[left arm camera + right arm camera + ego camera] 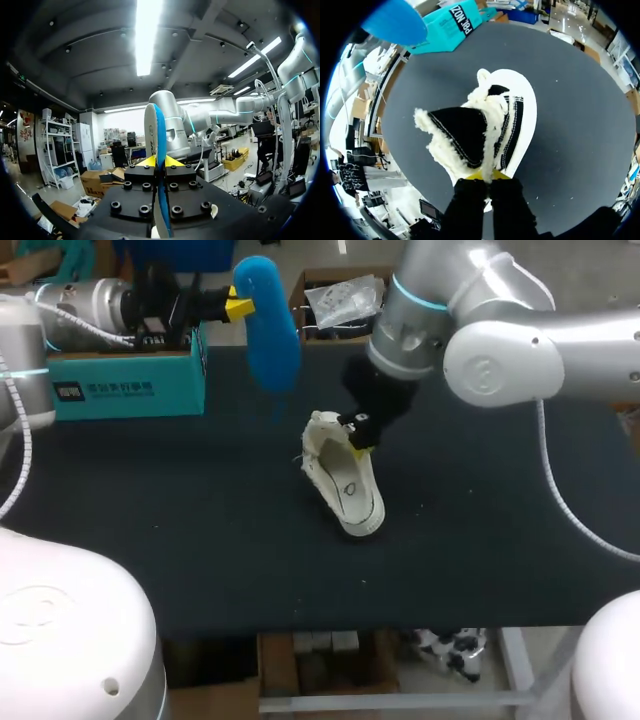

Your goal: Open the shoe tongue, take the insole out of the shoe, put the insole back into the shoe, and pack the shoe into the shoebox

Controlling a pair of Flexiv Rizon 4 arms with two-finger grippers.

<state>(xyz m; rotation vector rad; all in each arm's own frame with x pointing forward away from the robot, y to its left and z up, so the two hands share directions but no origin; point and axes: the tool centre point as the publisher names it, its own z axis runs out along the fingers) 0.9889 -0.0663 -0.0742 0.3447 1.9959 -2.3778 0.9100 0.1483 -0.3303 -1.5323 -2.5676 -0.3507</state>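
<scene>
A white shoe [345,480] with fleecy lining lies on the dark table [480,540] near the middle. My right gripper [360,437] comes down onto it from the right. In the right wrist view the right gripper [487,175] is shut on the fleecy edge of the black tongue [460,130], which is pulled up from the shoe [520,110]. My left gripper [238,307] holds the blue insole [272,325] in the air behind and left of the shoe. The left wrist view shows the insole [157,130] edge-on and pinched in the left gripper [160,161]. The teal shoebox [130,380] stands at the back left.
A cardboard box [340,295] with a clear plastic bag stands at the table's far edge, behind my right arm. The teal shoebox [452,22] and the hanging insole [395,22] lie ahead of the shoe in the right wrist view.
</scene>
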